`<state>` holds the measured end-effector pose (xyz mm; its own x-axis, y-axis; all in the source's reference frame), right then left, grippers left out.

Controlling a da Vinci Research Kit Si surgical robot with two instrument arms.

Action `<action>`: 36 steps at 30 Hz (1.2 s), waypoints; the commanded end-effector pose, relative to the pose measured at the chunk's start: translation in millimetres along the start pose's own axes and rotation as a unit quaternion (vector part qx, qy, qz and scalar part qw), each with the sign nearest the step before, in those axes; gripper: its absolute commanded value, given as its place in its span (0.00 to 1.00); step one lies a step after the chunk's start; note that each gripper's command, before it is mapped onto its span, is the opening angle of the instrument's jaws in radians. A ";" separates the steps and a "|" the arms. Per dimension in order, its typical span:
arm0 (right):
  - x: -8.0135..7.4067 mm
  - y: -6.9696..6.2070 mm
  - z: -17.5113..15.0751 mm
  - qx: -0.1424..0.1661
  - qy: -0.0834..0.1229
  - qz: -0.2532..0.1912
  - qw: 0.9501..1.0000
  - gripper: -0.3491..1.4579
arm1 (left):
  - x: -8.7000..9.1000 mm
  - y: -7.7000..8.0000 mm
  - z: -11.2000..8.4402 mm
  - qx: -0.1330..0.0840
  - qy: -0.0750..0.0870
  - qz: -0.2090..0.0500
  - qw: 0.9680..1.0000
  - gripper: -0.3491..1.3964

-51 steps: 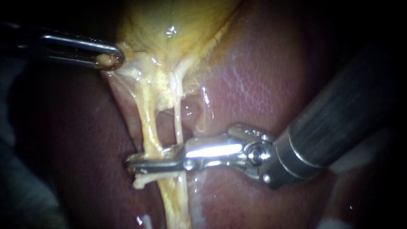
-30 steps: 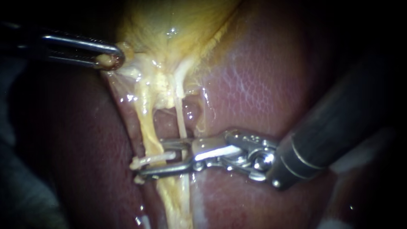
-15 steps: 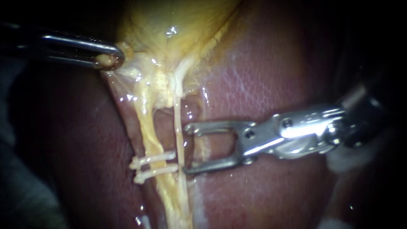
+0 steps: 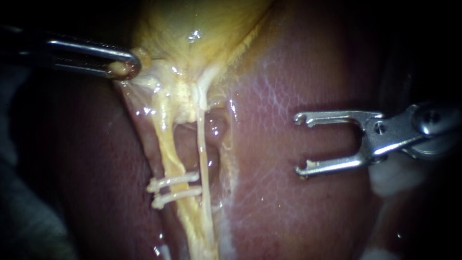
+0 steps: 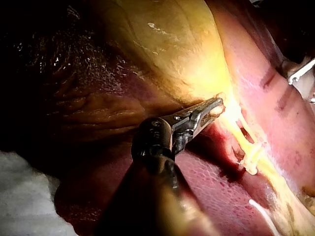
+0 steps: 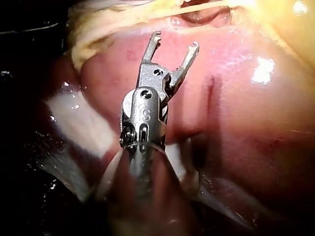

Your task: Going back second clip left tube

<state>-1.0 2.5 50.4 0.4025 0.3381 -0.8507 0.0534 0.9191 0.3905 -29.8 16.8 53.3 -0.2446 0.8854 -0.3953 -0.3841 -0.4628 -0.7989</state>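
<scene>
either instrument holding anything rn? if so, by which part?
Left instrument: jaws shut on the gallbladder, gripping a small nub of tissue at its narrow end. Right instrument: jaws open, nothing held.

Left instrument [image 4: 127, 67] pinches tissue [image 4: 143, 57]; right instrument [image 4: 297, 144] gapes wide.

Light falls on the middle of the field, glinting off the wet liver [image 4: 298, 86], and fades to black at the edges. A white cloth [image 5: 24, 196] lies beside the liver, dimly lit at the margin.
</scene>
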 end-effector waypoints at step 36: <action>0.2 -0.6 0.5 0.017 -0.024 -0.011 1.000 0.47 | -4.3 -4.6 8.7 0.001 -0.010 0.007 1.000 0.00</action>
